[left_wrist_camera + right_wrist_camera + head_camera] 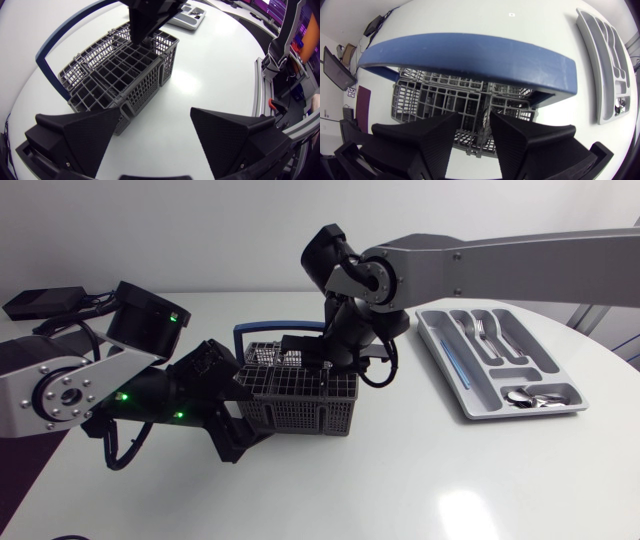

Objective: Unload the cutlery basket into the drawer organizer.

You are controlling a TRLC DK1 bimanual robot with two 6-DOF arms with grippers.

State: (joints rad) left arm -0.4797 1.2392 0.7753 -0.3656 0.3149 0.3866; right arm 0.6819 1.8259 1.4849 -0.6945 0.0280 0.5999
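Right tool (473, 119) is above the cutlery basket (445, 95), just under the blue handle (470, 52). Its two fingers are a narrow gap apart above the grid of compartments, and whether anything sits in that gap cannot be told. In the head view the right arm enters from the right edge and bends steeply down, with the right tool (300, 352) over the middle of the cutlery basket (310, 402).

Left tool (155, 112) is at the end of the cutlery basket (115, 70) nearer the left arm. Its fingers are spread wide and hold nothing. One finger (85, 135) is just beside the basket's corner; contact cannot be judged.

On the white bench (400, 480) the basket stands upright, its handle raised. The drawer organizer (548, 365) lies flat on the bench, well apart from the basket on the right arm's side. It holds forks (479, 330) in a long compartment and spoons (528, 397) in the cross compartment at its near end.
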